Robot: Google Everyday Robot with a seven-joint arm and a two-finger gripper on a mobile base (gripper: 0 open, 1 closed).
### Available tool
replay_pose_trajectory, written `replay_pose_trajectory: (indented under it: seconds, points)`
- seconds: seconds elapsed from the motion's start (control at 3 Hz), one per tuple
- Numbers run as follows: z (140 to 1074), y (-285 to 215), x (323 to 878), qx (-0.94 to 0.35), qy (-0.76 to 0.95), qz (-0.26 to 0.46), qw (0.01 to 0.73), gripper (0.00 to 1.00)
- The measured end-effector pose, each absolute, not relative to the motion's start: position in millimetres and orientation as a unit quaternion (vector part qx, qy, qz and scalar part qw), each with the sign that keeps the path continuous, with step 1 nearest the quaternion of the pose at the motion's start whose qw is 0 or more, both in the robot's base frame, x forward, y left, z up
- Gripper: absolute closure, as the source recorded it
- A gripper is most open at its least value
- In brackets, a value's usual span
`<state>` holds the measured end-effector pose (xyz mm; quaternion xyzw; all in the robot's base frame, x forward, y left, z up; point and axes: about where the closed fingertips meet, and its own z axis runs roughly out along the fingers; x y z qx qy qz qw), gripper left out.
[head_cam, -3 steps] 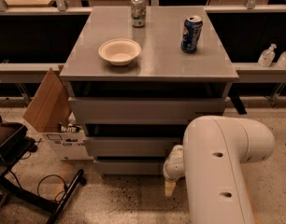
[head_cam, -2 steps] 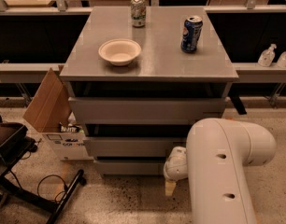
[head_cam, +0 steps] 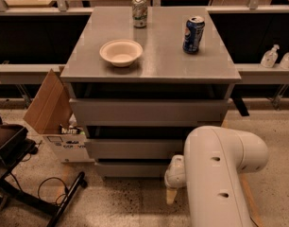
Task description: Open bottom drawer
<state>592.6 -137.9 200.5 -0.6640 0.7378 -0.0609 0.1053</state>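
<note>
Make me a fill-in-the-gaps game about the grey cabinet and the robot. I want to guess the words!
1. The grey cabinet has ___ drawers.
2. On top of it, near the white bowl, stand ___ cans.
3. The gripper is down low by the bottom drawer, at its ___ end as you look at the picture.

Missing words: three, two, right.
</note>
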Motion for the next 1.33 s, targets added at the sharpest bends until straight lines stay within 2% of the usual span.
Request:
replay_pose_trajectory:
  seconds: [1.33]
  points:
    - [192, -143, 626, -0.648, 0.745, -0.086, 0.134, 0.0]
